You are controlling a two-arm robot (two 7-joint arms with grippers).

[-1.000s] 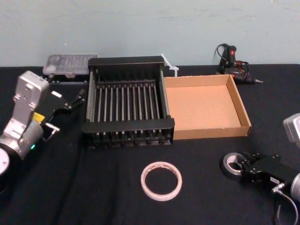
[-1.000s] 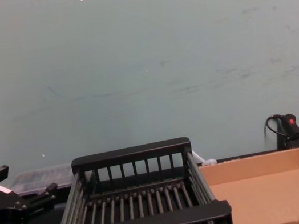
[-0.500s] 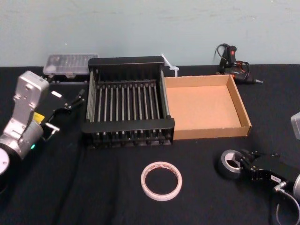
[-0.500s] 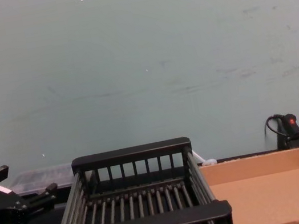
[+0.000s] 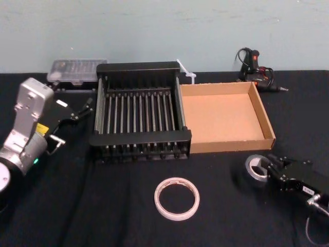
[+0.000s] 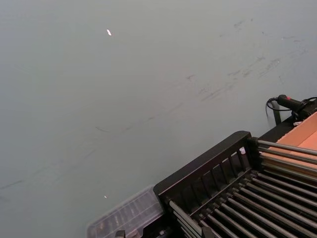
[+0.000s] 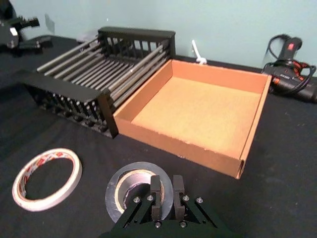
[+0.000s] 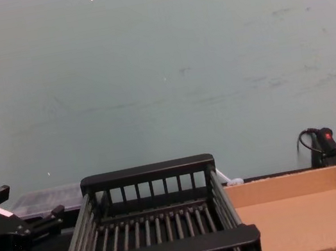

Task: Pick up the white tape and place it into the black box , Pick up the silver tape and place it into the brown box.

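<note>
Head view shows the right gripper (image 5: 267, 169) with its jaws pinching the silver tape (image 5: 255, 167) just off the tabletop (image 5: 103, 206), and the brown box (image 5: 224, 117) sits close ahead, while the white tape (image 5: 177, 197) lies flat nearer the middle.

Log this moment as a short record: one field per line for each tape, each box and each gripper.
silver tape: gripped at its rim, just in front of the brown box
white tape: flat on the table, in front of the black box
black box: no tape inside
brown box: no tape inside, right of the black box
right gripper: shut on the silver tape's wall
left gripper: idle, left of the black box
</note>
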